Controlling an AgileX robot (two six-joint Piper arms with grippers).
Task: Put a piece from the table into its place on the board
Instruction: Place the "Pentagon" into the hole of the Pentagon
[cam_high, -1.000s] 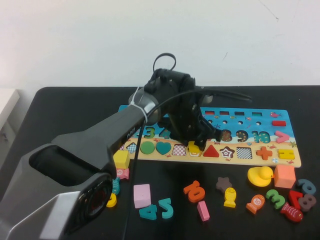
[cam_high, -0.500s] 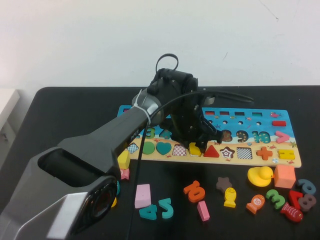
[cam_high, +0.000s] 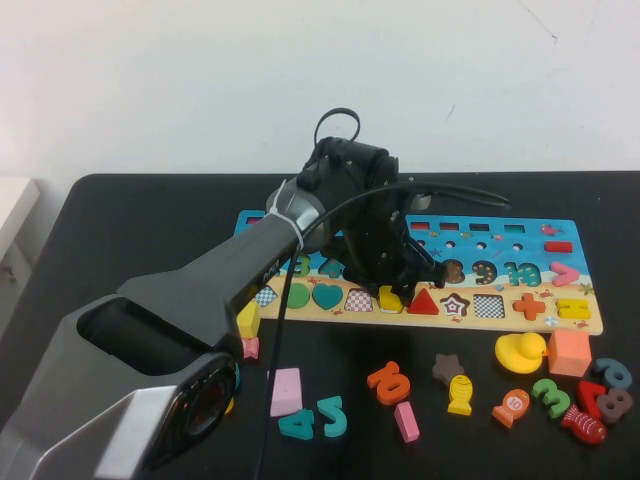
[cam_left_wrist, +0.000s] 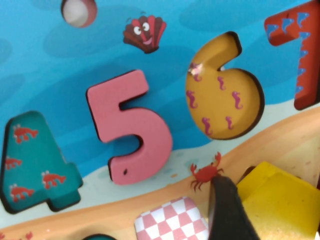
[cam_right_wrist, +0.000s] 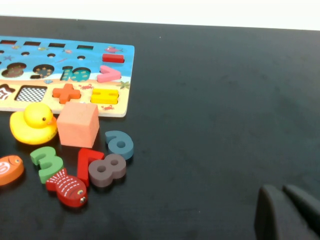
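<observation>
Between the left jaws, at the sandy strip of the board (cam_high: 565, 262), sits the piece (cam_high: 390, 298), a small yellow pentagon. The left gripper (cam_high: 392, 292) points down at the row of shape slots, and in the left wrist view the yellow piece (cam_left_wrist: 280, 202) lies right against one dark fingertip (cam_left_wrist: 227, 210). The jaws pinch the piece from both sides; whether it already rests flat in its slot cannot be told. Just beside the jaws on one side is a red triangle (cam_high: 423, 302) seated in the strip, and on the other side a red-checked empty slot (cam_high: 358, 299), then a teal heart (cam_high: 326, 296) and a green circle (cam_high: 295, 296). Just beyond the jaws, on the blue part of the board, stand a pink 5 (cam_left_wrist: 132, 127), a teal 4 (cam_left_wrist: 35, 162) and the empty 6 slot (cam_left_wrist: 222, 97).

Well apart from the left jaws, on the black table (cam_high: 130, 220), lie loose pieces: a yellow duck (cam_high: 521, 351), an orange cube (cam_high: 569, 352), a pink block (cam_high: 285, 390) and an orange 6 (cam_high: 389, 382).

The right gripper (cam_right_wrist: 287, 210) hangs low over bare table, far to the right of the board's end; its jaws are pressed together and hold nothing. The duck (cam_right_wrist: 32, 122) and cube (cam_right_wrist: 77, 124) lie well apart from them.
</observation>
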